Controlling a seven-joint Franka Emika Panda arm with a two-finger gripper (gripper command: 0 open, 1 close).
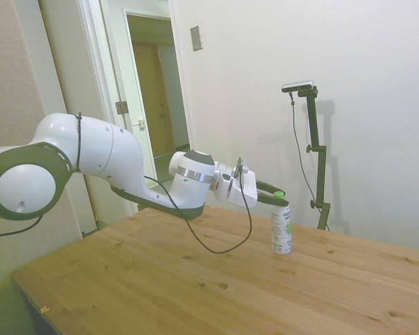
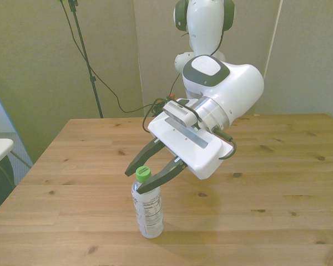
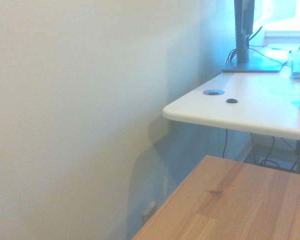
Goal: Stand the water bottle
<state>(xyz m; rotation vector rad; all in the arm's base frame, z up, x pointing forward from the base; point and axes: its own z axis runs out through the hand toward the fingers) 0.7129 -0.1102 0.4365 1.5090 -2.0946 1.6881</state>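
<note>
The water bottle (image 2: 147, 210), clear with a green cap and a white printed label, stands upright on the wooden table (image 2: 255, 183) near its front edge. In the side view the water bottle (image 1: 281, 230) stands toward the far side of the table. My gripper (image 2: 140, 180) reaches in almost level at cap height. Its dark fingers (image 2: 135, 166) stand open on either side of the green cap, with a gap showing. The side view puts the gripper (image 1: 278, 198) at the bottle's top. The wrist view does not show the bottle.
A white desk (image 3: 250, 107) with a monitor foot stands beyond the table's corner, close to a pale wall. A black cable (image 1: 216, 244) hangs in a loop from the wrist back to the arm.
</note>
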